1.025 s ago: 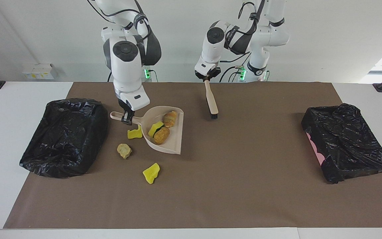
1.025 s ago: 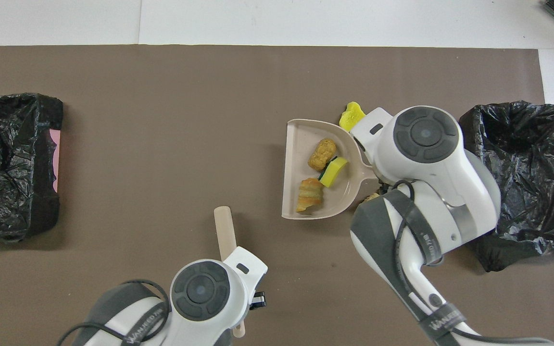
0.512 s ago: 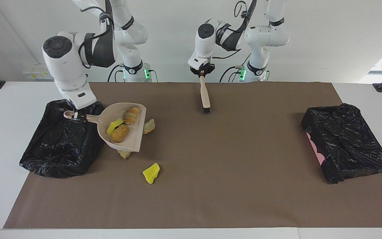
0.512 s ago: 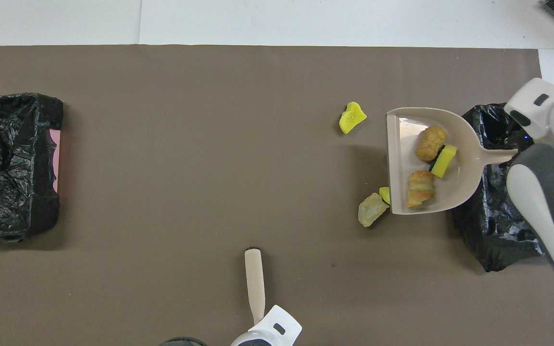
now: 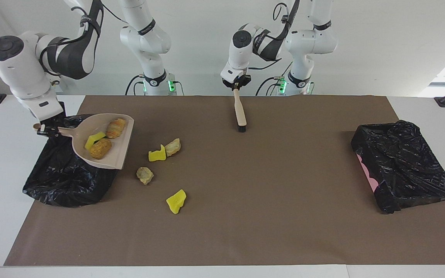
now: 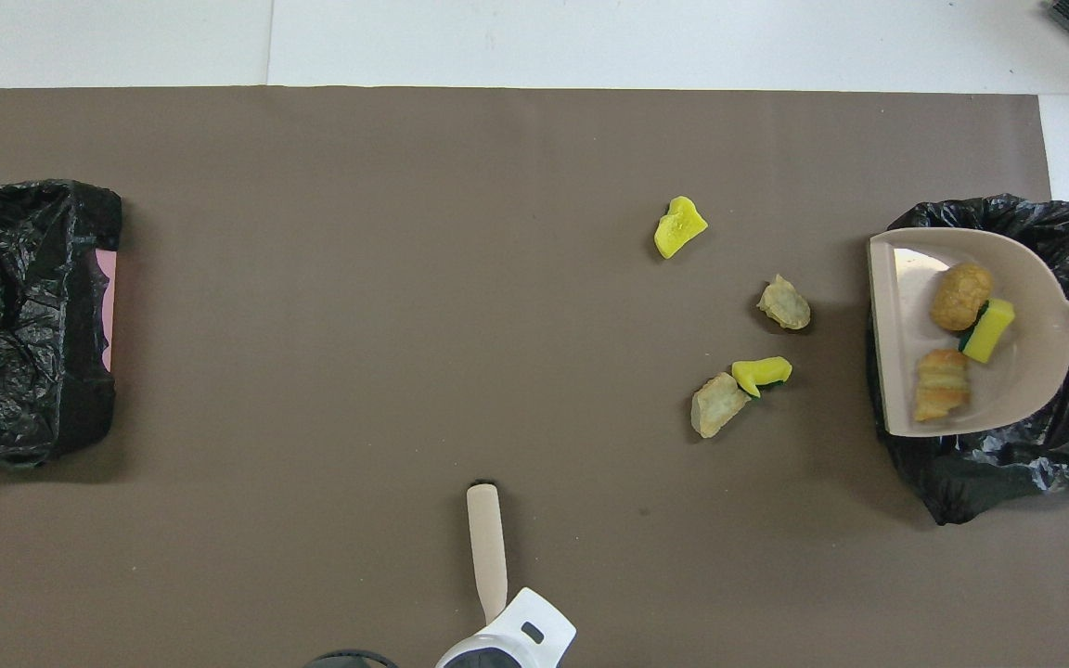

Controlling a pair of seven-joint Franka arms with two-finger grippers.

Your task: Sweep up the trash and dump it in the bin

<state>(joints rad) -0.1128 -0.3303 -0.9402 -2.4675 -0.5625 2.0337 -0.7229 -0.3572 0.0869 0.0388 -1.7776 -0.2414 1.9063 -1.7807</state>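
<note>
1. Trash is split: three chunks (image 5: 102,141) ride in the dustpan (image 5: 124,131), and four loose chunks (image 5: 144,175) lie on the brown mat (image 5: 265,216), near the bin at the right arm's end of the table.
2. Right gripper (image 5: 46,129) is clamped on the dustpan's handle and holds the pan up over the black-lined bin (image 5: 58,181). The pan's open lip points toward the middle of the table and looks close to level, so nothing is sliding out.
3. Left gripper (image 5: 236,87) is over the mat's edge nearest the robots, with the brush (image 5: 240,112) hanging from it, bristles down, at or just above the mat. Whether its fingers grip the handle tightly I cannot tell.
4. Step in hand, as I judge it: the dump of the first load. The pan is still moving outward over the bin and not yet tipped.
5. Next move calls for carrying the pan farther outward, still level, until its lip is over the bin's opening; the lip sits close to the bin's edge toward the mat, so chunks could spill onto the mat.
6. After that, four chunks are left to sweep: a yellow piece (image 5: 176,201) farthest from the robots, a tan one, and a yellow and tan pair (image 5: 164,150) touching each other.
7. A second lined bin (image 5: 404,166) sits unused at the left arm's end.
</note>
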